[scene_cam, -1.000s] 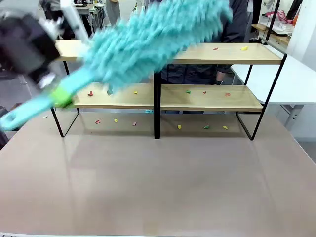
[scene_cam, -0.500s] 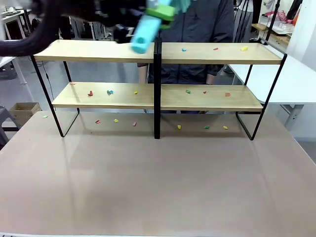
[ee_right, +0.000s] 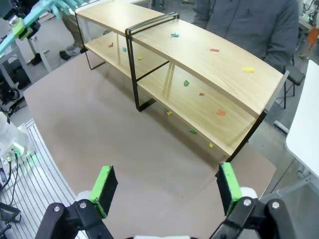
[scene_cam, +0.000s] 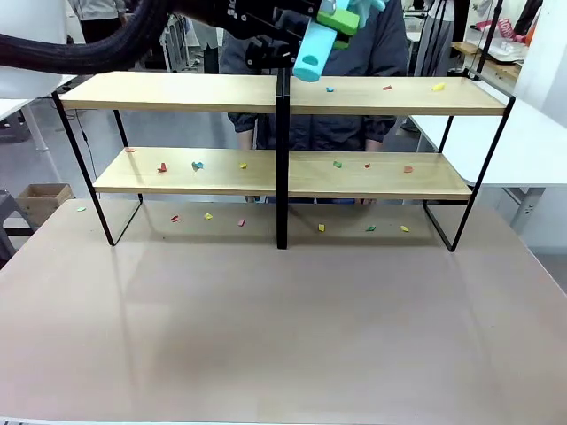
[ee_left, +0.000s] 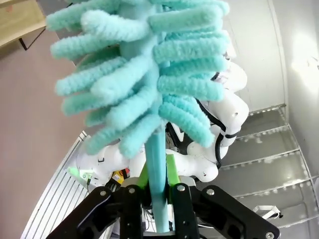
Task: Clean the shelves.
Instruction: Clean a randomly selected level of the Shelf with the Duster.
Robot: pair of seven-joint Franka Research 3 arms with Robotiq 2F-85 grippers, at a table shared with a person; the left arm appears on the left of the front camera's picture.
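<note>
The shelves (scene_cam: 283, 93) stood along the far edge of the table (scene_cam: 283, 328), both boards level on their black frame. A person (scene_cam: 390, 53) in a dark jacket stood close behind them. The left gripper (scene_cam: 332, 19) was high above the top board, clamped on the handle of a teal duster (scene_cam: 312, 53). The blunt handle end hung just above that board's front edge. Half a second before, that end had hung to the left of the central post; now it lay just to the right of it and a little higher. A second before, the fluffy head had been sweeping across the front of the left half.

In the left wrist view the green pads (ee_left: 172, 169) pinched the thin handle, with the duster's head (ee_left: 144, 84) spreading above them.

The coloured scraps (scene_cam: 386, 87) had not shifted (three on the right half of the top board, seven along the lower one, more on the table beneath).

The right gripper (ee_right: 167, 186) hung well above the table's near right corner. Its jaws were spread wide with nothing between them, and it looked down on the shelves' right end (ee_right: 199, 55).
</note>
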